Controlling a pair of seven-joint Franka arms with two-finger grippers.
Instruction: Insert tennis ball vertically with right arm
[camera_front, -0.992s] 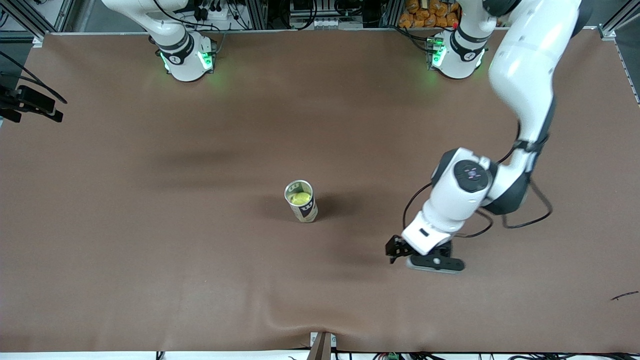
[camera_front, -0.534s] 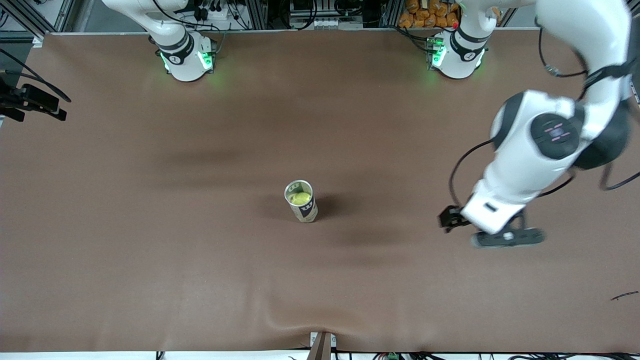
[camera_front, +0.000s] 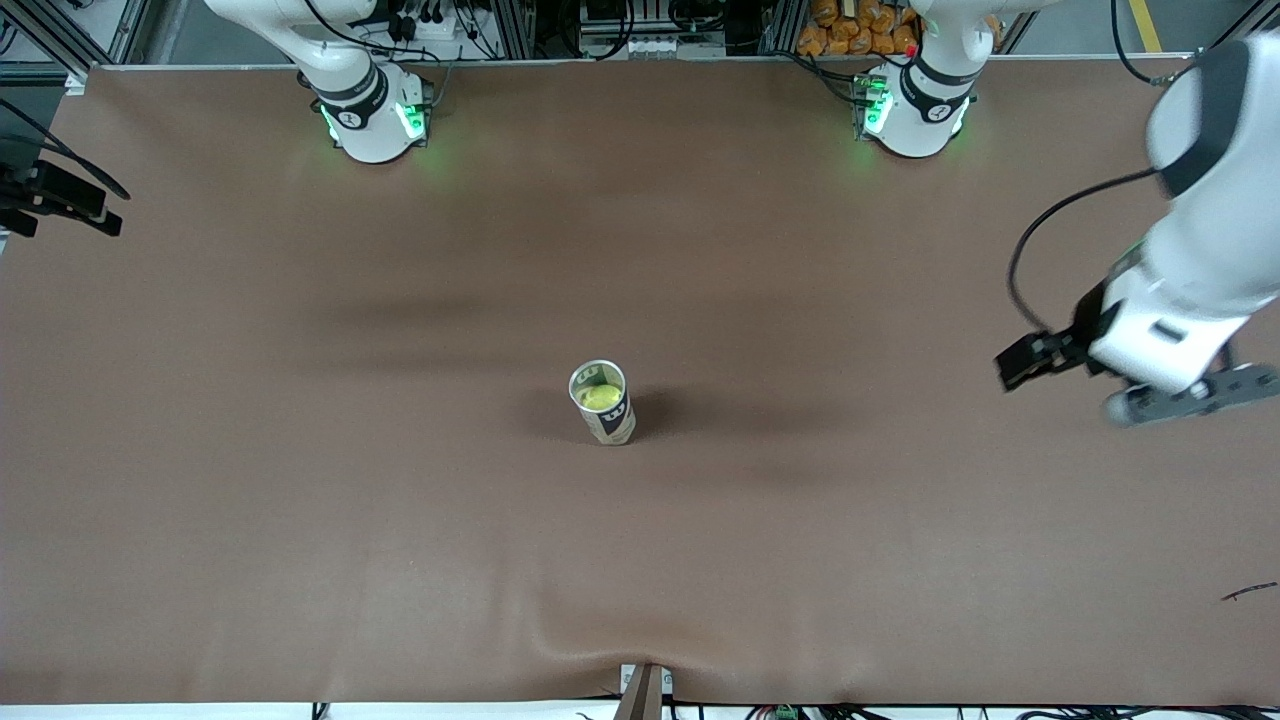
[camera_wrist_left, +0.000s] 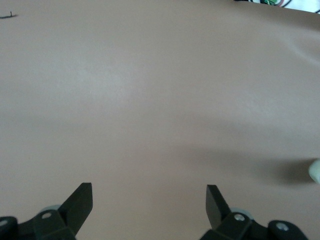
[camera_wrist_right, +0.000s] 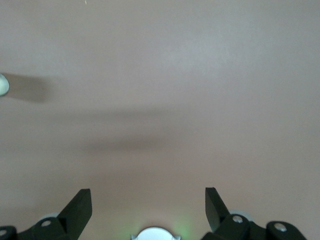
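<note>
Tennis ball (camera_front: 599, 397): one, yellow-green, seated inside the can and visible through its open mouth.

Can (camera_front: 604, 403): one, cylindrical, standing upright near the middle of the tabletop (camera_front: 300, 480), well clear of all four edges. Long axis vertical, open end upward, dark label on its side. A pale sliver at the border of each wrist view is likely this can, too small to confirm.

Left gripper (camera_wrist_left: 149, 200): one, up in the air over the tabletop close to the edge at the left arm's end, well apart from the can. Fingers spread wide, nothing between them; bare brown surface below in the left wrist view.

Right gripper (camera_wrist_right: 148, 200): one, fingers spread wide and empty over bare tabletop in the right wrist view. In the front view its black fingers show at the side border, toward the edge where the bases stand.

Small dark scrap (camera_front: 1249, 591): one, lying near the tabletop's corner at the left arm's end, closest to the front camera.
</note>
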